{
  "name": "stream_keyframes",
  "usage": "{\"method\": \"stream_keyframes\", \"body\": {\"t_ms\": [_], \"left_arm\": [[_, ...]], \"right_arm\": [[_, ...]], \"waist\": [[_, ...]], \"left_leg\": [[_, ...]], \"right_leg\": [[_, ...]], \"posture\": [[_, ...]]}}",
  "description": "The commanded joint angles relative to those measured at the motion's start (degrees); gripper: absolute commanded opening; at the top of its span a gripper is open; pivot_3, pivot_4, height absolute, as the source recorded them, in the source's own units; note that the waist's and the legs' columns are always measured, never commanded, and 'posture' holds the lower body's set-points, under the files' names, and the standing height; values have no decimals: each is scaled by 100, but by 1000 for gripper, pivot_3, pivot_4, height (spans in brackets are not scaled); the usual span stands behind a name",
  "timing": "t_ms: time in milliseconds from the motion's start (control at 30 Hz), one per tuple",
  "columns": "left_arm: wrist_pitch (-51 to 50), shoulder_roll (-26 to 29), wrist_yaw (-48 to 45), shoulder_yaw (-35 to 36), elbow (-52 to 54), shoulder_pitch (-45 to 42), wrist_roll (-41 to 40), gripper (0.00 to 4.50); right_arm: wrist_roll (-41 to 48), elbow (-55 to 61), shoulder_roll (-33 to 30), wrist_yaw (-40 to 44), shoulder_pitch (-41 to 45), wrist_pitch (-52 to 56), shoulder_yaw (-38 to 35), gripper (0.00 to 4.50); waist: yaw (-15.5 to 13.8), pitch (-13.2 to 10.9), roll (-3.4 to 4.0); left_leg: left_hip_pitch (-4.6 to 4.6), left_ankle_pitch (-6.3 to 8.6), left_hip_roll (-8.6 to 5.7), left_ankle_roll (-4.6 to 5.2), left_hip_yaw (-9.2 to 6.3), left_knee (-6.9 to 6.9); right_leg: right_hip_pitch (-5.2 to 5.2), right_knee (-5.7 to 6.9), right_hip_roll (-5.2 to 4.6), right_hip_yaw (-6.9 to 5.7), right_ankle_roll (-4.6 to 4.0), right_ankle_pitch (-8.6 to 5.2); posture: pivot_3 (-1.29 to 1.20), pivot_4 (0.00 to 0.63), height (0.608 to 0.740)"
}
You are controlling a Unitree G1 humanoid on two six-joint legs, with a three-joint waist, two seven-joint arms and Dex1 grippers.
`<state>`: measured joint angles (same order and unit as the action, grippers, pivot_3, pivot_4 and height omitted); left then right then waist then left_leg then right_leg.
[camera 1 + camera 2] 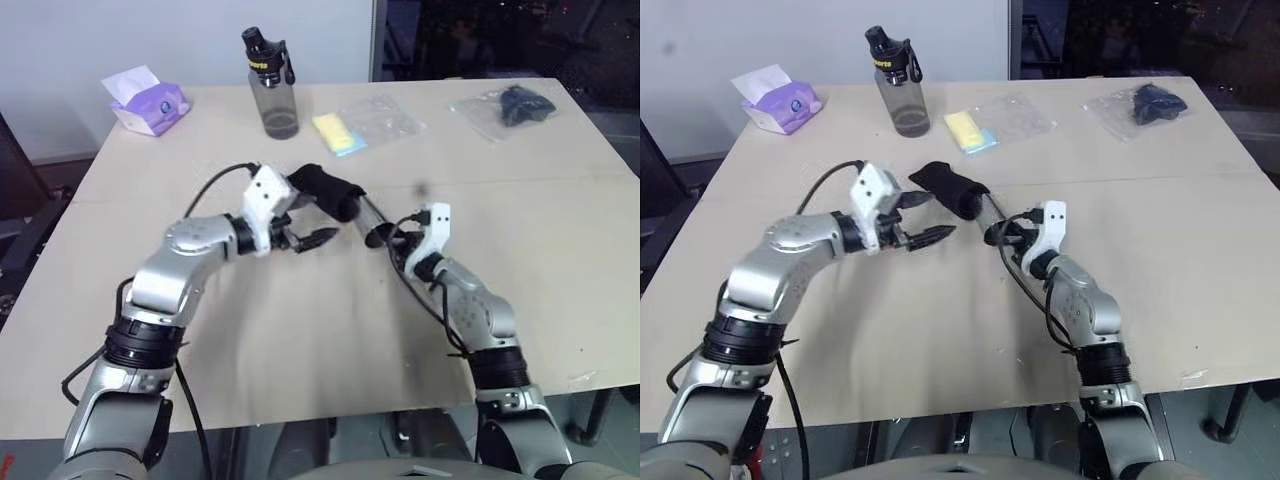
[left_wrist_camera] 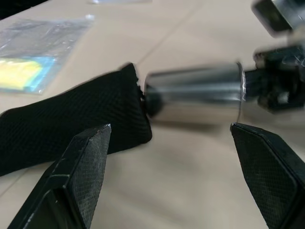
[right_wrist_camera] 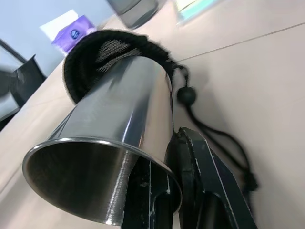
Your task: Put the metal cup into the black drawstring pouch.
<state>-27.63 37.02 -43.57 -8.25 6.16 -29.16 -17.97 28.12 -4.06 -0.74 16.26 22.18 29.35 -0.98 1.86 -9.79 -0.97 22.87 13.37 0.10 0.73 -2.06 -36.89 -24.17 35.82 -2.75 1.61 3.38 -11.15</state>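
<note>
My work surface is a pale wooden table (image 1: 300, 340) with a thin seam line running across it past the middle. At its far left corner lies a purple tissue pack (image 1: 148, 104) with a white sheet sticking up. Just right of that, along the far edge, a grey translucent bottle (image 1: 273, 85) with a black cap stands upright. Near it to the right lies a clear plastic bag (image 1: 372, 124) holding something yellow and blue. Farther right, at the far right corner, another clear bag (image 1: 505, 109) holds a dark item. In the middle, the black drawstring pouch (image 1: 326, 192) rests on the tabletop.
</note>
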Motion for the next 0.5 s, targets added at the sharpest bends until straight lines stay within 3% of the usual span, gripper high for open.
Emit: {"method": "stream_keyframes", "body": {"t_ms": [33,433,500], "left_arm": [[233,-341,494,-167,-156,-281,576,4160],[1357,-1399,1411,-319,-2279,-1186,1730,4160],[1523,-1518,1525,-216,-2509,-1325,1780,3633]], "right_arm": [[-75,410,-162,36,-138,-110,-116,0],[-272,514,-237,-33,-398,-282,-186,0],[-283,574,-250,-42,-426,-290,-203,0]], "waist": [[-8,0,0],[16,0,-3],[12,0,-4]], "left_leg": [[0,0,0,0,-1,-2],[-1,0,0,0,-1,-8],[0,0,0,0,-1,-10]], "right_leg": [[0,1,0,-1,0,0],[0,8,4,-3,2,1],[1,8,4,-2,2,1]], "posture": [[0,150,740],[0,150,740],[0,150,740]]}}
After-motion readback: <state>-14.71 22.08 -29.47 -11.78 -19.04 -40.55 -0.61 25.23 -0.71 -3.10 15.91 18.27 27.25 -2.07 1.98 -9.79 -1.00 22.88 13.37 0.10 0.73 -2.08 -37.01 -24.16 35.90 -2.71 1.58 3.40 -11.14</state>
